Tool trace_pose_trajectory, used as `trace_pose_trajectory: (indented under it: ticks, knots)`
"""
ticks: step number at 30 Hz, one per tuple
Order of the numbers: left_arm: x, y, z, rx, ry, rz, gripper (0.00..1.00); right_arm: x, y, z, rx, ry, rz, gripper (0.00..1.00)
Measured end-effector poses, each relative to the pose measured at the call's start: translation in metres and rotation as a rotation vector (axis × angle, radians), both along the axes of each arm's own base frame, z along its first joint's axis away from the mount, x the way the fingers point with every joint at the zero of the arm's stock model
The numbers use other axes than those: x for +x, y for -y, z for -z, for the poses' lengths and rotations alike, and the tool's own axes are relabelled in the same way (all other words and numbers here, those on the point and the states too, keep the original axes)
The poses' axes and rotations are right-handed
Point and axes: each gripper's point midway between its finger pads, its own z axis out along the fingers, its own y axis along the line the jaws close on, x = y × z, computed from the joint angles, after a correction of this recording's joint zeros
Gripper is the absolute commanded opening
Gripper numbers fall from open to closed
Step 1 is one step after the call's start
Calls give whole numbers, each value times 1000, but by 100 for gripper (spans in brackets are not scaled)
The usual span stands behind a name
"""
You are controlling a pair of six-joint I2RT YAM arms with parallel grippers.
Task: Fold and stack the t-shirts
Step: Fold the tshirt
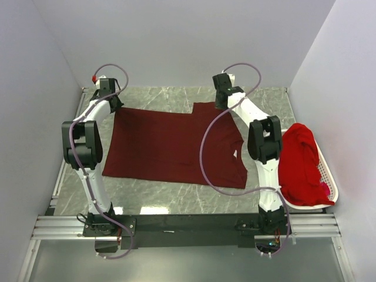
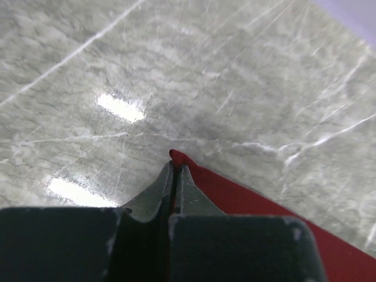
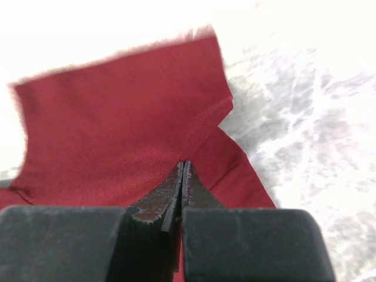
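Note:
A dark maroon t-shirt (image 1: pixel 170 147) lies spread flat across the marble table, with one sleeve at the far right. My left gripper (image 1: pixel 113 106) is at the shirt's far left corner and is shut on it. In the left wrist view that corner of the maroon t-shirt (image 2: pixel 247 200) pokes out past the closed tips of the left gripper (image 2: pixel 175 167). My right gripper (image 1: pixel 222 107) is low over the far right sleeve. The right gripper (image 3: pixel 183 167) is shut, pinching the maroon t-shirt (image 3: pixel 117 129) at the sleeve seam. Bright red t-shirts (image 1: pixel 301 161) are heaped at the right.
The red heap sits in a white perforated basket (image 1: pixel 330 182) at the table's right edge. Grey walls close in the left, back and right. Bare marble (image 1: pixel 164 97) shows behind the shirt, and another strip (image 1: pixel 176 197) lies in front of it.

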Motion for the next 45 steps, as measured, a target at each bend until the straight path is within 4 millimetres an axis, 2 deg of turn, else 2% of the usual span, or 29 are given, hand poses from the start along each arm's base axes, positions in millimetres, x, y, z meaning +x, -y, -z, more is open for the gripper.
trace_pose_trajectory:
  ticks: [3, 6, 10, 15, 19, 26, 30, 33, 39, 45]
  knots:
    - [0, -1, -10, 0, 24, -7, 1, -1, -2, -26, -2, 60, 1, 0]
    - [-2, -5, -11, 5, 22, -19, 1, -12, -3, -38, -15, 84, 3, 0]
    - [-15, -9, 2, 5, -22, -38, 1, -39, -4, -30, -26, 56, 5, 0]
    - [-35, -14, 15, 5, -81, -70, 1, -82, -8, -11, -46, -8, 8, 0]
    - [-51, -16, 11, 6, -95, -92, 1, -104, -15, -11, -44, -12, 14, 0]
    - [-78, -23, -5, 7, -92, -129, 1, -141, -21, -28, -15, 15, 16, 0]
    - [-97, -22, 0, -1, -120, -139, 1, -163, -15, -25, -4, 7, 26, 0]
    - [-103, -19, 5, -10, -136, -130, 1, -176, -10, -19, -3, -7, 35, 0]
    - [-92, -15, -2, -33, -113, -105, 1, -171, -6, -27, -2, 3, 49, 0]
    - [-60, -14, -14, -47, -52, -89, 1, -135, -6, -63, 28, 93, 86, 0]
